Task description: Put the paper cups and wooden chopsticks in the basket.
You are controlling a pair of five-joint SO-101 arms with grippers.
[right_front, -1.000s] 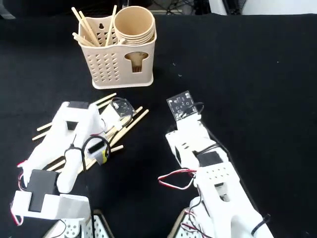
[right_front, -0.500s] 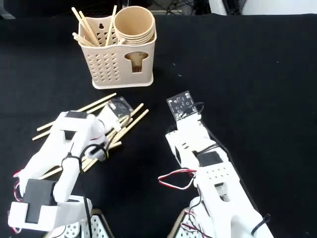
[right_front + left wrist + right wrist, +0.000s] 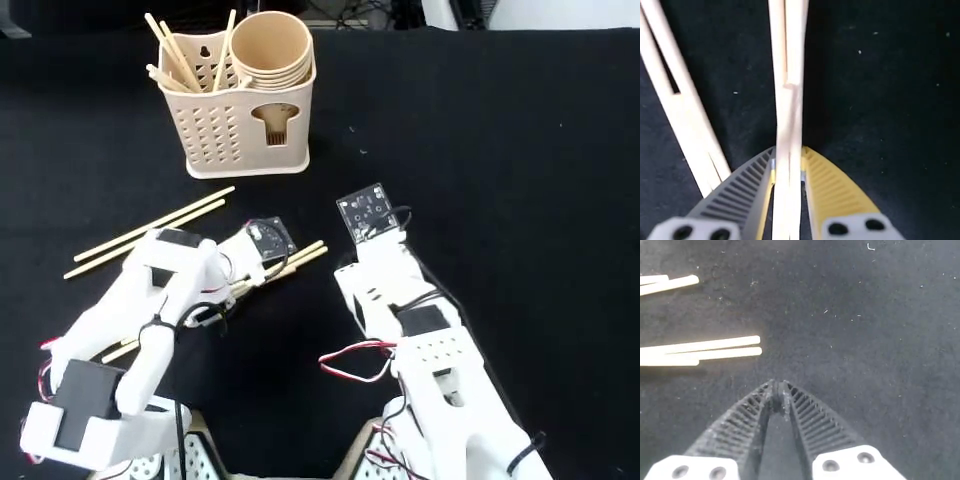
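The beige basket [image 3: 243, 128] stands at the back of the table, with stacked paper cups [image 3: 270, 48] in one compartment and several wooden chopsticks [image 3: 178, 58] upright in the other. My left gripper [image 3: 787, 152] is shut on a pair of chopsticks [image 3: 788, 75] that runs out ahead of its fingers. In the high view that pair [image 3: 303, 256] pokes out toward the right arm [image 3: 405, 305]. More loose chopsticks [image 3: 150, 232] lie on the cloth to the left. My right gripper [image 3: 776, 390] is shut on nothing, low over the cloth, near the held pair's tips [image 3: 715, 347].
A black cloth [image 3: 500, 150] covers the whole table. The two arms sit close together at the front, with the held chopsticks' tips a short way from the right arm. Another chopstick pair [image 3: 680, 115] lies beside the left gripper.
My left gripper has swung to the right with the chopstick pair, away from the loose sticks at the left. The right arm has not moved.
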